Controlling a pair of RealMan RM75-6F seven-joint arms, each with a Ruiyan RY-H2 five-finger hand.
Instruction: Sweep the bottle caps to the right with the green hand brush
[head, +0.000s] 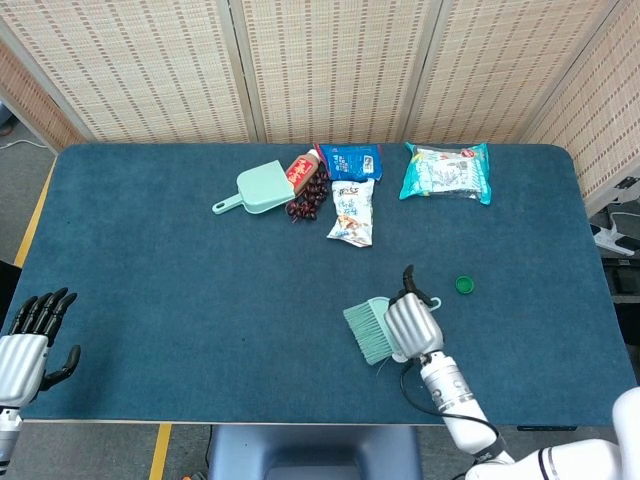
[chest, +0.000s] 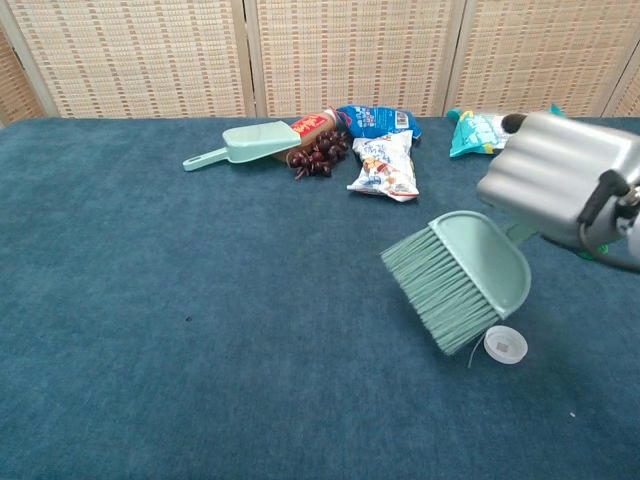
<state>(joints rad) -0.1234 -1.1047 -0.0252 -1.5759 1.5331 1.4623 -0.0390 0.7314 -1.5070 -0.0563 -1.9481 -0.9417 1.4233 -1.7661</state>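
Note:
My right hand (head: 412, 325) grips the handle of the green hand brush (head: 368, 330), which hangs over the middle of the blue table with its bristles pointing left. In the chest view the brush (chest: 460, 280) is tilted, bristles down-left, and the right hand (chest: 560, 185) is behind it. One white bottle cap (chest: 505, 344) lies just right of the bristle tips; the second white cap is hidden behind the brush. In the head view one white cap is hidden and the other partly covered by hand and brush. A small green cap (head: 464, 284) lies further right. My left hand (head: 30, 340) hovers open at the table's near left corner.
A green dustpan (head: 258, 188), a dark fruit cluster (head: 308, 203), two snack packets (head: 352, 212) and a teal bag (head: 446, 171) line the back of the table. The front edge (head: 300, 422) runs close below the brush.

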